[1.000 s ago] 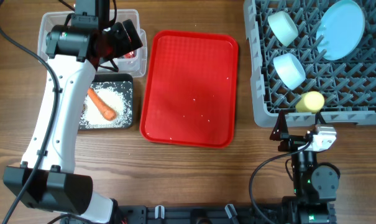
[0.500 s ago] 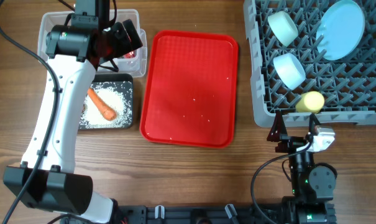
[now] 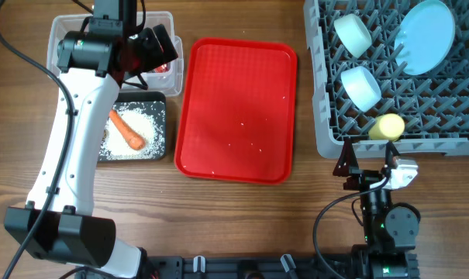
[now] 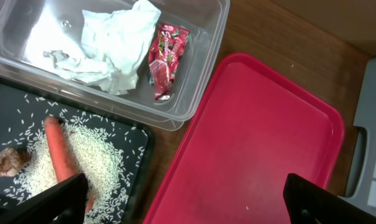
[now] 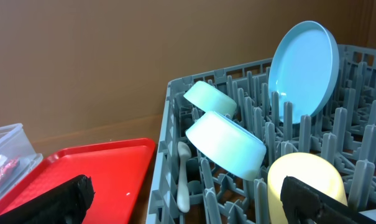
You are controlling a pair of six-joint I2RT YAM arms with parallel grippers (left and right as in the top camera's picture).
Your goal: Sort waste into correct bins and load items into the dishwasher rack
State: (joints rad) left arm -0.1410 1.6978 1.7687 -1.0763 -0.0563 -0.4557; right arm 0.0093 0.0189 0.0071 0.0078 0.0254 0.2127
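The clear tub [image 4: 203, 68] holds the crumpled white tissue [image 4: 116, 46] and the red wrapper [image 4: 165, 59]. In front of it, the black tub [image 4: 13, 106] holds the orange carrot [image 4: 62, 155], loose rice [image 4: 104, 168] and a brown scrap [image 4: 7, 163]. My left gripper [image 3: 158, 46] hovers open and empty over the clear tub's right end. The grey rack [image 3: 327, 116] carries the blue plate [image 3: 425, 27], a mint bowl [image 3: 353, 34], a pale blue bowl [image 3: 360, 87], the yellow cup [image 3: 387, 127] and the white spoon [image 5: 183, 177]. My right gripper [image 3: 368, 167] stands open and empty just in front of the rack's near edge.
A flat red tray [image 3: 234, 108] lies between the tubs and the rack, with a few rice grains on it. Bare wooden tabletop [image 3: 242, 217] runs along the front. The left arm reaches from the near left corner up over the tubs.
The right gripper has shifted slightly to the left and turned a little. The left arm and all objects have stayed put.
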